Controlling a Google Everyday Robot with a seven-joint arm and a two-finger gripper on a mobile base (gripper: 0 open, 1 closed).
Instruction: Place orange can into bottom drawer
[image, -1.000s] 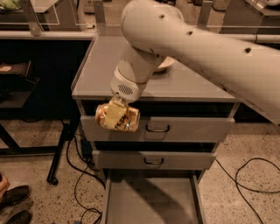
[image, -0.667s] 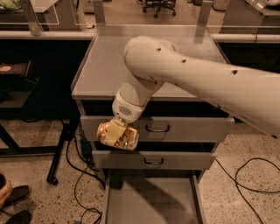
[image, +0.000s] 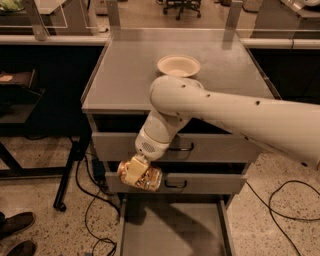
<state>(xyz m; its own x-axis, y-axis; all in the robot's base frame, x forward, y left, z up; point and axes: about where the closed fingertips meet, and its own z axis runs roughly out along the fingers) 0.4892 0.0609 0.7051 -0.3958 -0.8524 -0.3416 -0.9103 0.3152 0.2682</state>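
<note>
My gripper (image: 136, 175) is shut on the orange can (image: 145, 176), a shiny orange-gold can held sideways in front of the cabinet's middle drawer. It hangs above the left back part of the bottom drawer (image: 172, 232), which is pulled out and shows a flat grey floor with thin side walls. My white arm (image: 225, 112) reaches in from the right across the cabinet front.
A cream round bowl (image: 178, 65) sits on the grey cabinet top (image: 125, 75). Two upper drawers with dark wire handles (image: 182, 148) are shut. Cables (image: 90, 215) lie on the floor at left, and a dark table leg (image: 70, 170) and shoes (image: 15, 225) are near the left.
My gripper with the can has moved down and to the right, from beside the top drawer to in front of the middle drawer, above the open bottom drawer. The view has not shifted.
</note>
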